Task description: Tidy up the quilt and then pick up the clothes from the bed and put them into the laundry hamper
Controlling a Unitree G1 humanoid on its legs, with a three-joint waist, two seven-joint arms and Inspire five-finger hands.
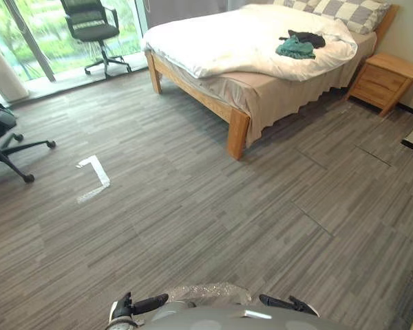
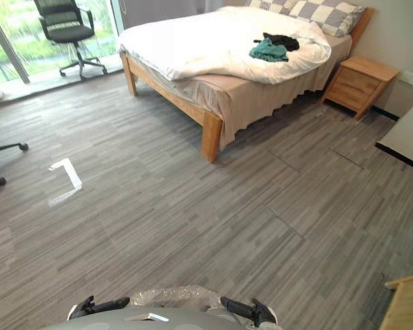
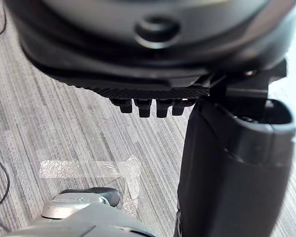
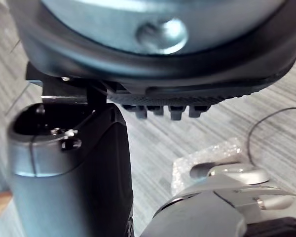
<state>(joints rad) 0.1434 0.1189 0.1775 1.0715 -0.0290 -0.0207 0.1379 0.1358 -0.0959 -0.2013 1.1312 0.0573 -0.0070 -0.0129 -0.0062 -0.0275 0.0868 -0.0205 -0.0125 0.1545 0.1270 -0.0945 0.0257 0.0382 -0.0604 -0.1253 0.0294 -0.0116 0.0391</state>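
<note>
A white quilt (image 1: 248,38) lies rumpled over a wooden bed (image 1: 237,130) at the far side of the room. On the quilt near the checked pillows (image 1: 344,10) rest a teal garment (image 1: 294,48) and a black garment (image 1: 308,38), touching each other. My left hand (image 3: 153,64) hangs over the grey floor with relaxed fingers (image 3: 150,106) and holds nothing. My right hand (image 4: 163,64) hangs the same way, fingers (image 4: 167,111) relaxed and empty. Both hands are far from the bed.
A wooden nightstand (image 1: 385,79) stands right of the bed. A black office chair (image 1: 93,27) sits by the window at the back left, another chair (image 1: 3,137) at the left edge. White tape (image 1: 95,175) marks the floor. A wooden furniture corner (image 2: 407,302) stands at the lower right.
</note>
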